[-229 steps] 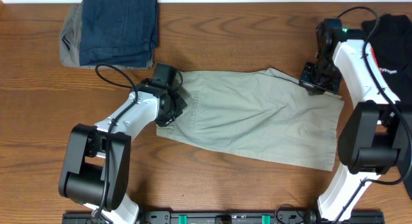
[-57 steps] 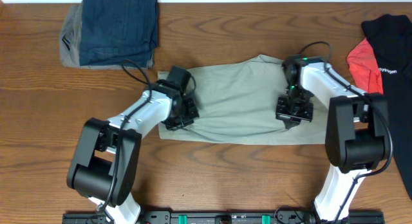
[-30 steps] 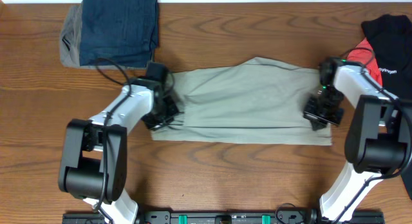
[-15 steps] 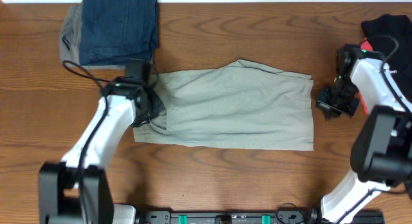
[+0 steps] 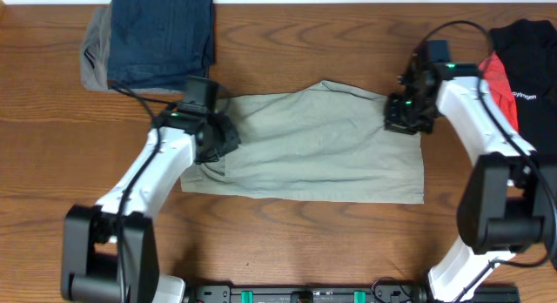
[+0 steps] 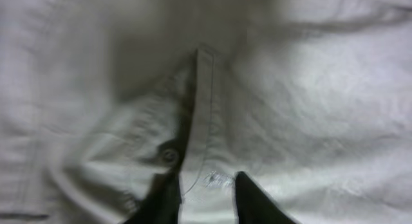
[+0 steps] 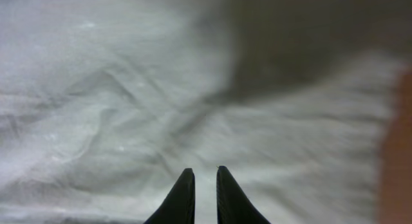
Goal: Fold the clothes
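Trousers lie folded into a long flat band at mid worktop, long side running left-right, w/ a small peak along the far edge.

L claw sits over the left end of the trousers. In the wrist view its fingers are partly apart, w/ the fly seam running down btwn them and a button just left of the seam. No clear pinch on the cloth.

R claw is at the far right corner of the trousers. In the wrist view its fingers are only a slit apart, above wrinkled cloth, nothing btwn them.

Jeans are folded at far left on a grey garment. Black garment and red garment are at far right, by the R arm.
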### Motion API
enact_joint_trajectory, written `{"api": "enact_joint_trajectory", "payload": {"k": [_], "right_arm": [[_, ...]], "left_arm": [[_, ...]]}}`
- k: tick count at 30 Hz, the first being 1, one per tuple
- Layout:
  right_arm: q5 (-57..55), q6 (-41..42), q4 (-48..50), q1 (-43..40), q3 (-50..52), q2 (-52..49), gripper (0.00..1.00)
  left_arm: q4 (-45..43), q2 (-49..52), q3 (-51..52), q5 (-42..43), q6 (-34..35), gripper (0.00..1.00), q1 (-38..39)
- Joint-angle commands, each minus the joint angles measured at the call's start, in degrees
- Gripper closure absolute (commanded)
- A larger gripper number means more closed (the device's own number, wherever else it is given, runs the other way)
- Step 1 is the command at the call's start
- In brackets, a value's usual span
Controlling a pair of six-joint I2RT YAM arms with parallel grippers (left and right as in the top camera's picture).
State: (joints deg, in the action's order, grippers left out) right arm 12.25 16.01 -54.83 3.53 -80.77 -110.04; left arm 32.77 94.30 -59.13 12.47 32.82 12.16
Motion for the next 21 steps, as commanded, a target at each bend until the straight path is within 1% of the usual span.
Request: {"api": "enact_joint_trajectory", "payload": {"k": [1, 2, 4, 7, 9, 14, 18, 21], "right_arm": [[-0.46, 0.7, 1.07, 1.44, 0.79, -2.89, 0.9], [-0.48, 0.7, 1.44, 1.66, 0.79, -3.65, 0.9], [-0.42, 0.76, 2.21, 1.79, 0.79, -5.6, 0.91], [-0.57, 0.9, 2.58, 1.62, 0.79, -8.55, 0.99], [-2.91, 2.14, 2.32, 1.33, 0.79, -10.27, 0.99], [-9.62, 3.91, 1.25, 0.74, 0.79, -11.54, 0.99], [-13.9, 5.88, 0.0, -0.26, 0.74, -11.52, 0.99], [-15.5, 6.25, -0.66, -1.53, 0.72, -11.52, 0.99]], "left_arm": [[-0.44, 2.62, 0.31, 0.35, -0.24, 0.57, 0.17], [-0.46, 3.15, 0.31, 0.31, -0.24, 0.51, 0.09], [-0.33, 3.98, 0.31, -0.22, -0.28, 0.41, -0.11], [-0.22, 4.31, 0.31, -2.1, -0.28, 0.25, -0.2], [-0.31, 4.31, 0.31, -2.97, -0.31, 0.18, -0.24], [-0.31, 4.31, 0.31, -3.39, -2.82, 0.12, -0.26], [-0.02, 4.28, 0.31, -7.04, -2.8, 0.11, -0.26], [-0.09, 4.28, 0.28, -7.17, -2.8, 0.11, -0.68]]}}
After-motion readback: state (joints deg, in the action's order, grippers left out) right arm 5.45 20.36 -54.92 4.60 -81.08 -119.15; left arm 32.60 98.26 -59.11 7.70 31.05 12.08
